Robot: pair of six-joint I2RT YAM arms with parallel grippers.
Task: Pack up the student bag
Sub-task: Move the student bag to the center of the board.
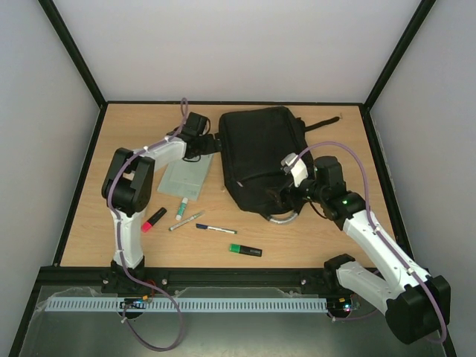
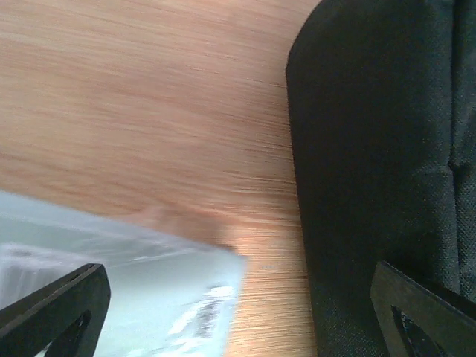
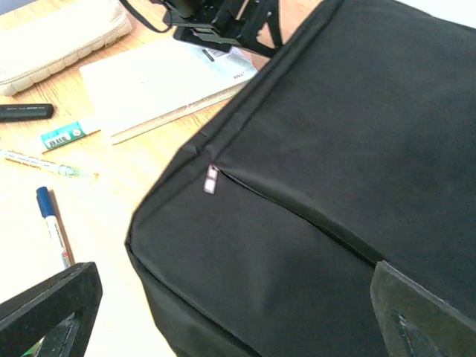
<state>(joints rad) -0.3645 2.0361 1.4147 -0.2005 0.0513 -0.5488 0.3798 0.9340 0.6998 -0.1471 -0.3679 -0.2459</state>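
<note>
The student bag (image 1: 256,152) is a large black backpack lying flat at the middle of the table, its grey curved handle (image 1: 285,219) at the near edge. My left gripper (image 1: 213,141) is open and empty, low at the bag's left edge; in the left wrist view (image 2: 238,327) the bag (image 2: 372,149) lies at the right and a clear-covered notebook (image 2: 134,290) at the left. My right gripper (image 1: 285,190) is open and empty just above the bag's near end; in the right wrist view (image 3: 238,320) it hovers over black fabric (image 3: 335,149) with a zip pull (image 3: 211,179).
The notebook (image 1: 184,178) lies left of the bag. Near it lie a red-and-black marker (image 1: 154,219), a green-and-white tube (image 1: 181,209), a clear pen (image 1: 186,220), a blue pen (image 1: 216,228) and a green highlighter (image 1: 245,251). Black frame rails edge the table.
</note>
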